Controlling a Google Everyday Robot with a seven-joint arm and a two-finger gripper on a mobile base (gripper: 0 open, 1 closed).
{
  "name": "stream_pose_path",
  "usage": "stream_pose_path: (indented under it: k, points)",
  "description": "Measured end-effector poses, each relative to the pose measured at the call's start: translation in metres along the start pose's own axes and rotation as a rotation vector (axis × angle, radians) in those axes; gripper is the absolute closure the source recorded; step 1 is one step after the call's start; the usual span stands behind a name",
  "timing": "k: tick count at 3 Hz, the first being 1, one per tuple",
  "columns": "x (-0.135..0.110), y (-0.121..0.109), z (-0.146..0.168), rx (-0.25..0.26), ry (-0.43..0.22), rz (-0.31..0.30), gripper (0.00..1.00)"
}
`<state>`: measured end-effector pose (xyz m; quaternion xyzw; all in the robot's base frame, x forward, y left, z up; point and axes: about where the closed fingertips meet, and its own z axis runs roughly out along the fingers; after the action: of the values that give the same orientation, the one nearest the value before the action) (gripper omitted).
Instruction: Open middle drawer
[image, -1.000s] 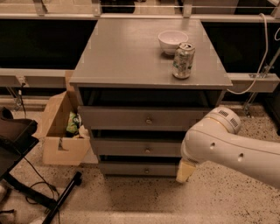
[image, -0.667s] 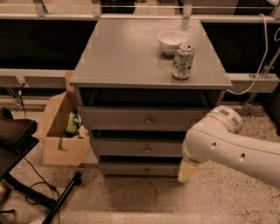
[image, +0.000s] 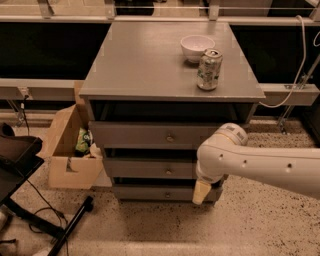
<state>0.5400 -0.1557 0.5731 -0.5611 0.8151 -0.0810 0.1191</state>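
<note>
The grey cabinet has three stacked drawers under its top. The middle drawer has a flat grey front with a small round knob, and it looks closed. The top drawer and bottom drawer look closed too. My gripper hangs from the white arm, which comes in from the right. It is in front of the cabinet's lower right part, level with the bottom drawer and to the right of the knobs. Only one cream-coloured finger shows.
A white bowl and a drink can stand on the cabinet top at the right. An open cardboard box with items sits on the floor to the left. A dark chair base is at the lower left.
The arm has shifted a little to the left in front of the cabinet. The gripper has stayed low by the bottom drawer, and the drawers have not moved.
</note>
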Motion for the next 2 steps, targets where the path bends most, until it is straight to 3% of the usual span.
stream_pose_path:
  k: [2]
  points:
    - [-0.005, -0.011, 0.092, -0.028, 0.004, -0.06, 0.0]
